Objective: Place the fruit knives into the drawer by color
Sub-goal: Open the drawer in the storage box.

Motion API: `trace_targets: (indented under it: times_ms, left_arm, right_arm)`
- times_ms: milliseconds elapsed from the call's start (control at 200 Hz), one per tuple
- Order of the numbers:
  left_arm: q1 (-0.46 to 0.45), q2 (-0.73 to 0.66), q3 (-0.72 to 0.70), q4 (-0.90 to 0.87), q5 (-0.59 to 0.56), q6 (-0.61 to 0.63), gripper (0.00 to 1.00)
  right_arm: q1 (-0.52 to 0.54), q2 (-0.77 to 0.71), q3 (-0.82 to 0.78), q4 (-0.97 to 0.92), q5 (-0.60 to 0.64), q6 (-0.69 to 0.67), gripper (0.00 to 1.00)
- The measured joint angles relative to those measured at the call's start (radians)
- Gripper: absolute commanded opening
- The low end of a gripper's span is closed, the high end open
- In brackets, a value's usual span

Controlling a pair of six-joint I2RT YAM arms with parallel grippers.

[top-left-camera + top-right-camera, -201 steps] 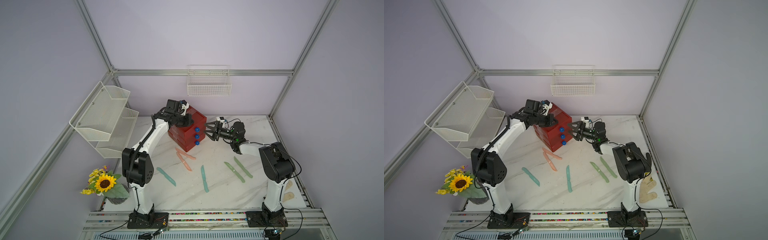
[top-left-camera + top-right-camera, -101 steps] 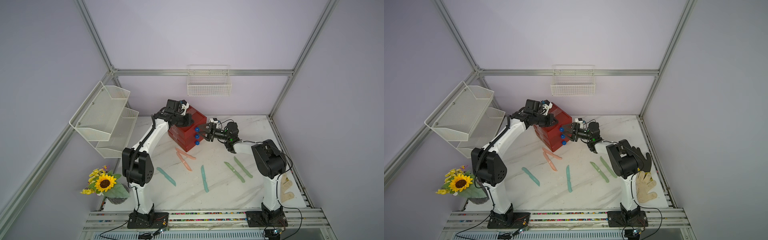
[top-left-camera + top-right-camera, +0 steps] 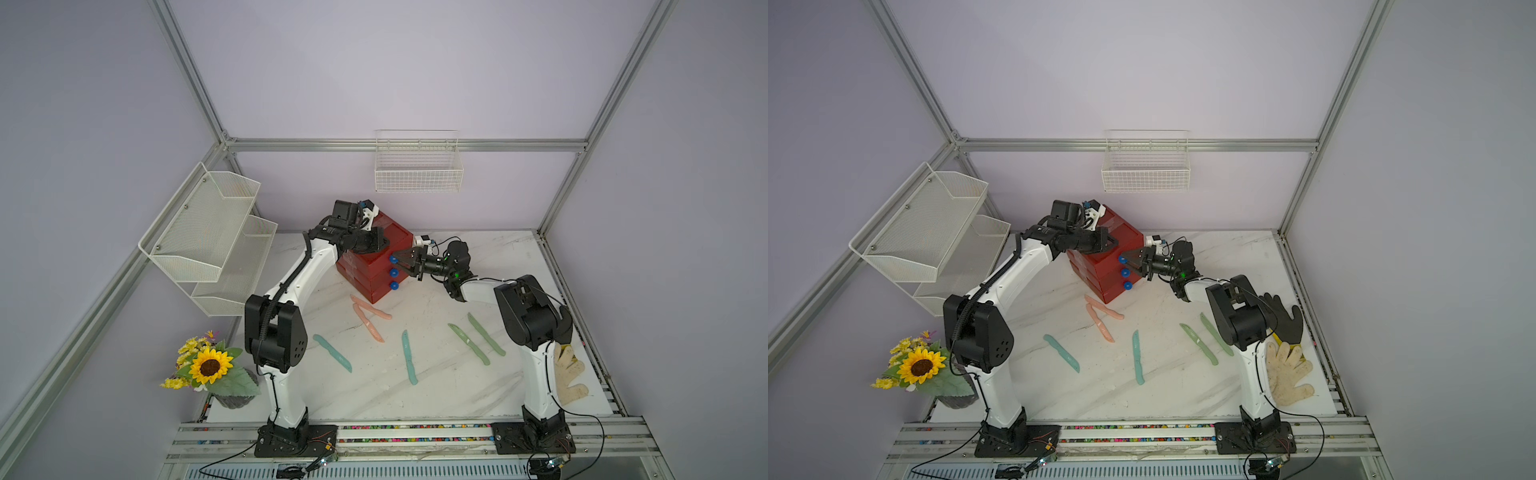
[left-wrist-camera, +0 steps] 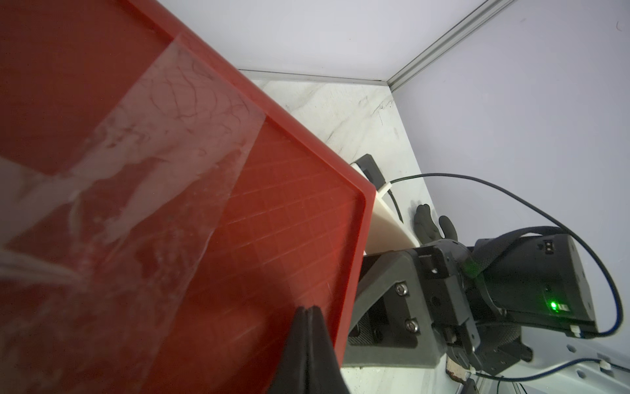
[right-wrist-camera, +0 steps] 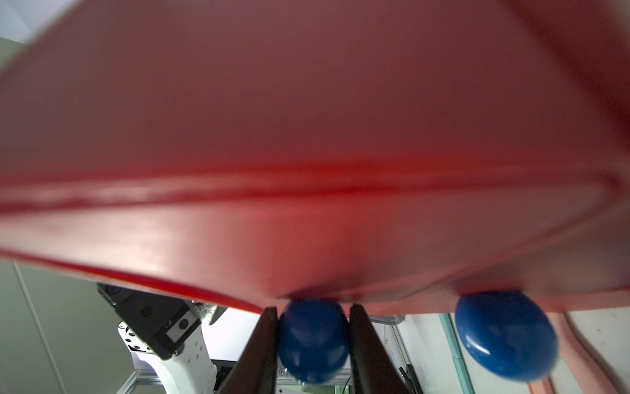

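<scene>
The top knob (image 5: 313, 341) of the drawer (image 3: 365, 274) sits pinched between your right jaws, so pull straight and level while your shut, empty left jaws brace its lid, the fruit knives (image 3: 409, 357) lying on the desk (image 3: 457, 395) below.

light: even, soft | shadows: faint | right wrist: drawer (image 5: 306, 136) blurred

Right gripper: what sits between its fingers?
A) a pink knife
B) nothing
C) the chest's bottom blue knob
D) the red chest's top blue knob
D: in the right wrist view the right gripper has its fingers against both sides of the top knob; in a top view this knob is the highest of three.
</scene>
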Motion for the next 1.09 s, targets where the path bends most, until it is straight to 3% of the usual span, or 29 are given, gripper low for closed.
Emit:
trace_targets:
  times_ms: [160,465,610,645,720,810,1025,1095]
  left_arm:
    - [0.003,0.000,0.000,0.000,0.002,0.000,0.04]
    - [0.040,0.000,-0.002,0.003,0.019,-0.018,0.05]
    - [0.055,0.001,-0.002,0.007,0.024,-0.019,0.05]
    - [0.055,0.002,-0.002,0.008,0.024,-0.019,0.05]
    - [0.055,0.006,0.000,0.010,0.028,-0.021,0.05]
    - [0.056,0.010,0.007,0.009,0.033,-0.023,0.05]
    - [0.058,0.029,0.037,-0.002,0.034,-0.027,0.06]
    - [0.058,0.033,0.050,-0.010,0.022,-0.029,0.14]
  right_arm:
    - [0.000,-0.031,-0.055,0.017,0.004,-0.002,0.12]
    - [-0.008,-0.263,-0.356,0.026,-0.008,-0.024,0.14]
    - [-0.008,-0.294,-0.384,0.029,-0.031,-0.028,0.19]
    - [-0.008,-0.294,-0.384,0.029,-0.032,-0.028,0.26]
    - [-0.009,-0.294,-0.384,0.029,-0.034,-0.027,0.53]
    - [-0.017,-0.296,-0.384,0.026,-0.040,-0.032,0.96]
    - [-0.095,-0.465,-0.433,-0.098,-0.026,-0.145,0.97]
    - [-0.137,-0.536,-0.450,-0.153,-0.024,-0.196,0.97]
